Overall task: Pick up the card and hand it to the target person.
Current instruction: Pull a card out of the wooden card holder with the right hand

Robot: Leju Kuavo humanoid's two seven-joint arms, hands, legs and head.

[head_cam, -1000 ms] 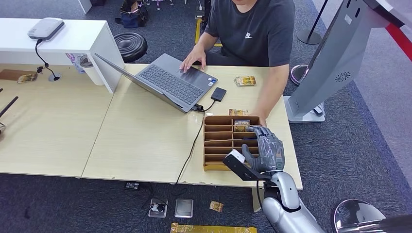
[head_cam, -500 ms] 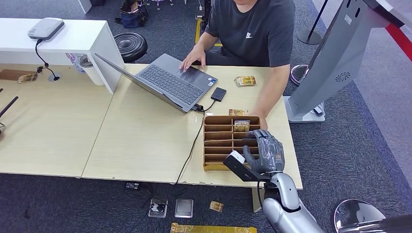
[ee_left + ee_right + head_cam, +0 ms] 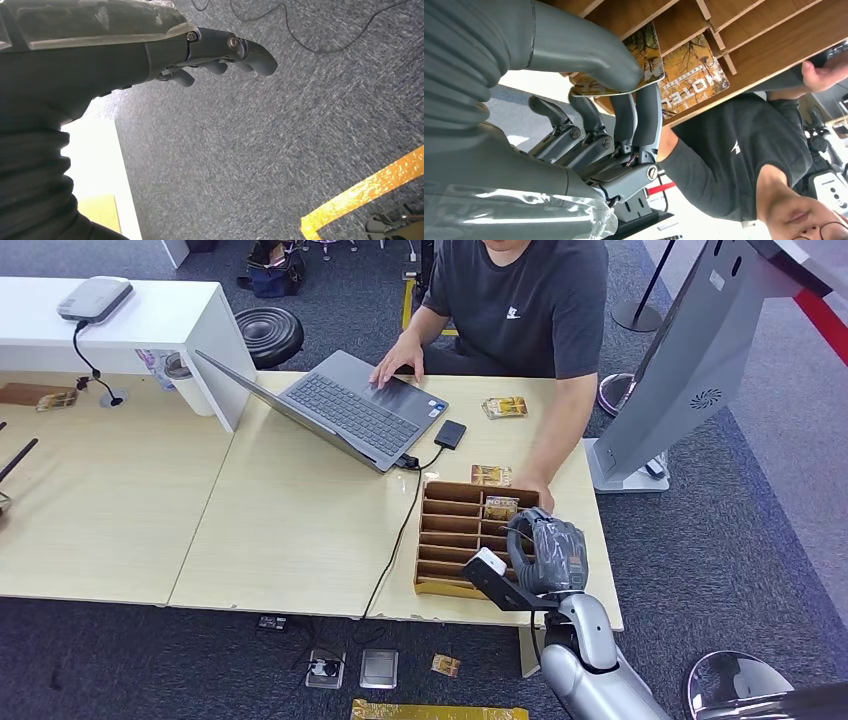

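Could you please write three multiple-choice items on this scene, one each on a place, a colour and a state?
1. Where does the wooden card organizer sit?
A. On the floor
B. On the table, near its right end
C. On the white cabinet

2. What colour is the person's T-shirt?
A. Dark grey
B. Red
C. White

3. What is the right hand doing?
A. Hanging over the carpet
B. Typing on the laptop
C. Pinching a card at the organizer

Answers: 1 B, the head view shows it beside the table's right edge; 2 A, the shirt is dark grey; 3 C, the right wrist view shows the thumb and fingers pinching the card.
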